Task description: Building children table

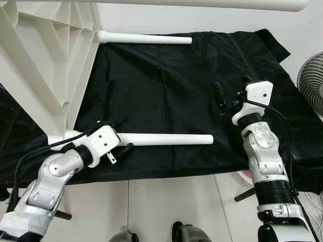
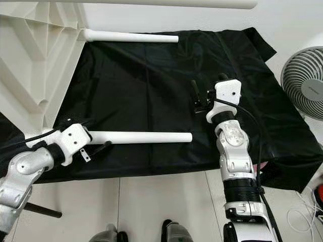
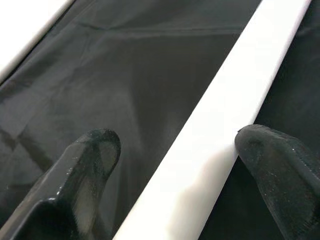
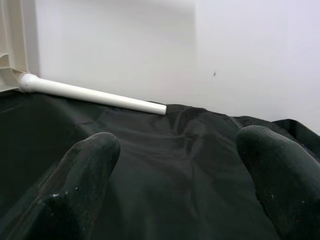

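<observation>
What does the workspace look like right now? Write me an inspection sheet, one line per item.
Surface: black cloth spread over a table on pale floor tiles.
Job's things: white tabletop tipped on its side at the robot's left; far leg and near leg stick out from it across the cloth; another white leg runs along the top edge.
Clutter: nothing seen.
Grippers: left gripper open, straddling the near leg, one finger touching it; right gripper open above the cloth, holding nothing.
Cables: black cables along both arms; white wires on the floor.
Surroundings: white wall; fan at the right.
</observation>
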`<state>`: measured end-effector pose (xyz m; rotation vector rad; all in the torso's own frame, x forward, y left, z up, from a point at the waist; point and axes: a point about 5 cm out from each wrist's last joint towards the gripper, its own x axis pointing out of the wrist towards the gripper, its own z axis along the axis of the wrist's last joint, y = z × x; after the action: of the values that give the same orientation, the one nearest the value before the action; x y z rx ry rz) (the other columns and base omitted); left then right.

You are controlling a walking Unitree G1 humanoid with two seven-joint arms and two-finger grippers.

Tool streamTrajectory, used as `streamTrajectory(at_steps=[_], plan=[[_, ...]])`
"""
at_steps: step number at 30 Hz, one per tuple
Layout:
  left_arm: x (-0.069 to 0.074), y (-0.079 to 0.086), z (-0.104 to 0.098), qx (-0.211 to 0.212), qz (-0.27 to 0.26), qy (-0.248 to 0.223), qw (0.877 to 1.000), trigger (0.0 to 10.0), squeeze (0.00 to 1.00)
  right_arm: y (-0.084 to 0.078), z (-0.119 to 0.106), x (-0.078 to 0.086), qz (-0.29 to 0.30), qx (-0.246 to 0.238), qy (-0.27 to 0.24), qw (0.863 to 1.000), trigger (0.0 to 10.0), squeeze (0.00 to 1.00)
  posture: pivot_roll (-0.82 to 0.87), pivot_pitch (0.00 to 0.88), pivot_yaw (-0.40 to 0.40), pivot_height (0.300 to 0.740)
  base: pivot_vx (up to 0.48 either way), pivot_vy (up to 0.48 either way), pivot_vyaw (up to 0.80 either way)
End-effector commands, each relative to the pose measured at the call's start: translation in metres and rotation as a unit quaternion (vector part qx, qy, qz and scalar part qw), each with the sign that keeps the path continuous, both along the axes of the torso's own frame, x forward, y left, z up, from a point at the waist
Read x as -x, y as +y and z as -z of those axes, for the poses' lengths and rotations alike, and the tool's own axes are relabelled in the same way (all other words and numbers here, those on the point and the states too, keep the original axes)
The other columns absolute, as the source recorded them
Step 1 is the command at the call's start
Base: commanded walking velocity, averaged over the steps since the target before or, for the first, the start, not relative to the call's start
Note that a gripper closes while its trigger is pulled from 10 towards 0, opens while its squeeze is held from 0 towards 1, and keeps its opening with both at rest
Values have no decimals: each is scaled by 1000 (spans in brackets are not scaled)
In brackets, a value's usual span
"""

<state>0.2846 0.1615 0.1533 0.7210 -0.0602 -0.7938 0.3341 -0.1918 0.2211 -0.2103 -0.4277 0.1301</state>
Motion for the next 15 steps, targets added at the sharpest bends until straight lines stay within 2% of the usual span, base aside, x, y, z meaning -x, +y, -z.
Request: streamTrajectory(at_steps=[1,3,4,12,13,14,15], plan=[[-7,0,6,-17,-35,-17,999,10000,0,-3,-5,2,6,5,-6,1000,10000,0,-47,163,53,740,0,0,0],[-9,-1,6,-25,-33,-22,999,10000,0,-4,-6,2,8,5,-8,1000,10000,0,-47,163,53,740,0,0,0],[-19,-6,4,-19,-51,-31,998,10000,0,-5,-8,4,11,6,-12,1000,10000,0,-65,167,66,740,0,0,0],[-32,-18,1,14,-69,-43,997,10000,0,-6,-6,7,17,-1,-10,1000,10000,0,-70,171,75,740,0,0,0],[-34,-20,-2,38,-76,-45,995,10000,0,-5,-5,8,16,-1,-10,1000,10000,0,-69,171,77,740,0,0,0],[-34,-20,-2,38,-76,-45,995,10000,0,-5,-5,8,16,-1,-10,1000,10000,0,-69,171,77,740,0,0,0],[-36,-22,-9,89,-88,-38,991,10000,0,-2,-2,8,12,-6,-5,1000,10000,0,-67,173,77,740,0,0,0]])
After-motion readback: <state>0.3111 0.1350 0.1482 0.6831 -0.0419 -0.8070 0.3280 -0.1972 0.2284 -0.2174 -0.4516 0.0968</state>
